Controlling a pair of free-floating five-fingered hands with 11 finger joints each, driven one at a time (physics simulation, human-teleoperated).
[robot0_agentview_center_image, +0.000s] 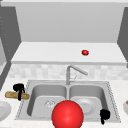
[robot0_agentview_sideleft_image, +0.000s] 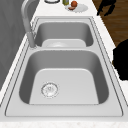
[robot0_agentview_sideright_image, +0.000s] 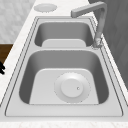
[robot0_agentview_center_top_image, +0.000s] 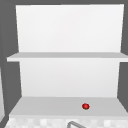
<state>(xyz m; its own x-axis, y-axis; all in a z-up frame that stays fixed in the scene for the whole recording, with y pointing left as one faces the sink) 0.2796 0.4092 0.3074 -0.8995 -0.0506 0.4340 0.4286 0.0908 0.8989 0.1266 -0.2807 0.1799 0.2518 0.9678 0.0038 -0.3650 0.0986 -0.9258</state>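
Apparently grips the bread loaf (robot0_agentview_center_image: 13, 95) with the left robot hand (robot0_agentview_center_image: 18, 88), dark fingers (robot0_agentview_center_image: 19, 96) curled down across the crust near its middle. Has the loaf directly under that palm, held up off the surface (robot0_agentview_center_image: 10, 82), with the sink (robot0_agentview_center_image: 31, 86) just to the right of the robot hand and a white plate (robot0_agentview_center_image: 3, 110) near it, toward the front.

Probably handles as light and fairly stiff, with a dry crust that is not slippery. Easy to crush or break if squeezed hard or lifted by one end, so better to take around the middle, as appears now.

Holds the right robot hand (robot0_agentview_center_image: 105, 115) in the air over the front right corner of the sink rim; cannot tell whether open or closed. Shows a second plate (robot0_agentview_center_image: 84, 105) in the basin just left of that robot hand, a big red ball (robot0_agentview_center_image: 67, 115) further left, and a small red fruit (robot0_agentview_center_image: 85, 52) on the shelf (robot0_agentview_center_image: 50, 53) well behind.
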